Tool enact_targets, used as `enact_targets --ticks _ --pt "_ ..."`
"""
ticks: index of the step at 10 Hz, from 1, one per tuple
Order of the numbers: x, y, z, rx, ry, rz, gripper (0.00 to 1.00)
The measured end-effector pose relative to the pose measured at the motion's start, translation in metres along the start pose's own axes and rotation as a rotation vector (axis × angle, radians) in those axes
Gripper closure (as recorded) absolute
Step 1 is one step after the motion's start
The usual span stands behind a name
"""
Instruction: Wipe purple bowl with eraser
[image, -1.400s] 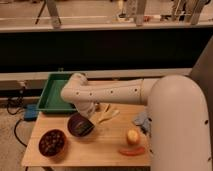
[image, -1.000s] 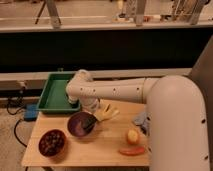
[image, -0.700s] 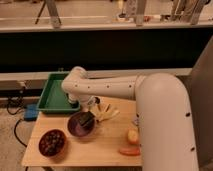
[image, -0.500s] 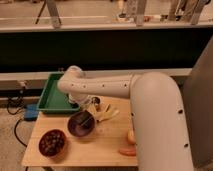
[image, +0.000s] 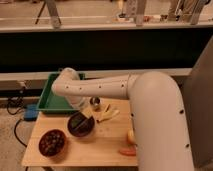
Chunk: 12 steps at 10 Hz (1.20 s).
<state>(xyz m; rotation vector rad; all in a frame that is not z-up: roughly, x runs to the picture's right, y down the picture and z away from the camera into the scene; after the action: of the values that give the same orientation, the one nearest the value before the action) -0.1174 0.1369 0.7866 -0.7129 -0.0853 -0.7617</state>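
Wooden desk (image: 102, 144) is seen below a dark wall. The purple bowl (image: 81, 124) is placed left of centre. The end effector (image: 93, 104) is held just behind it, toward the rear edge; its state cannot be told.

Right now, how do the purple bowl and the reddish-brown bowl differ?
The purple bowl has a long utensil inside; the reddish-brown bowl holds bumpy dark contents. The end effector is at the purple bowl's far rim; the reddish-brown bowl sits apart, nearer the camera. Both are round and similar-sized.
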Motion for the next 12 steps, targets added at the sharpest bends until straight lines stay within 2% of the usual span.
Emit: enact_targets --ticks 2,4,6,8,12 --pt "-0.016 0.016 0.001 -0.007 -0.013 -0.015 1.0" --pt "-0.018 0.029 0.003 -0.012 -0.019 -0.011 1.0" --pt "-0.012 0.039 0.005 -0.021 -0.019 0.0 1.0" --pt "0.005 0.052 0.013 -0.043 -0.013 0.03 1.0" --pt "0.023 0.051 0.022 -0.061 -0.009 0.076 1.0"
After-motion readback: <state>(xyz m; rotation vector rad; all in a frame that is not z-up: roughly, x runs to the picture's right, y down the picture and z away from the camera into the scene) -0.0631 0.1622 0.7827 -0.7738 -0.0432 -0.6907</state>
